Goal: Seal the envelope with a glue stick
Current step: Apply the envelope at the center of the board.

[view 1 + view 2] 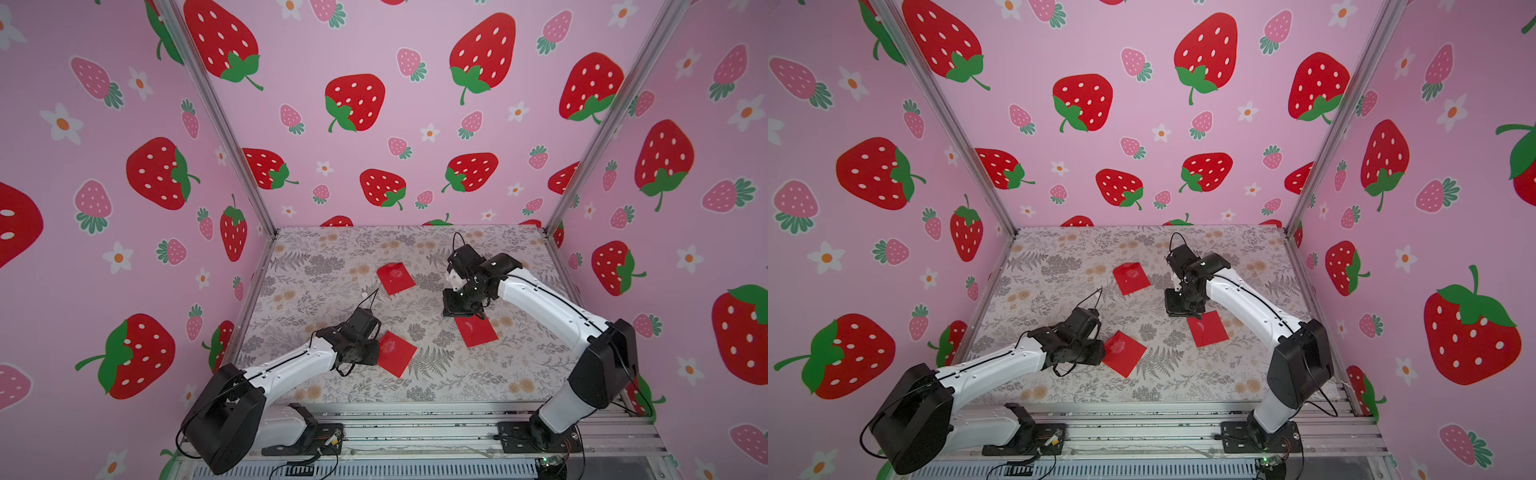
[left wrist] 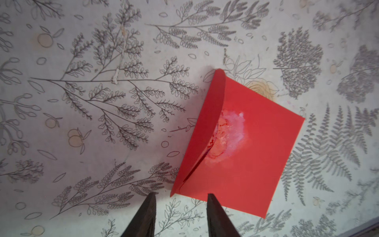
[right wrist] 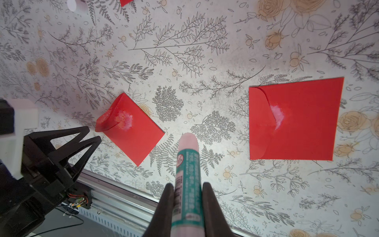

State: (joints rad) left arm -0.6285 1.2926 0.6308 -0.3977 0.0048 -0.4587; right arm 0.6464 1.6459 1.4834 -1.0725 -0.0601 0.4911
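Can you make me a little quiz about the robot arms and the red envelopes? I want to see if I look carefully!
1. Count: how many red envelopes lie on the table?
2. True or false: the right gripper is shut on the glue stick.
3. Pick one: the left gripper is
A) open and holding nothing
B) squeezing a pencil
C) carrying a cup

Key: 1. three. 2. true. 3. A.
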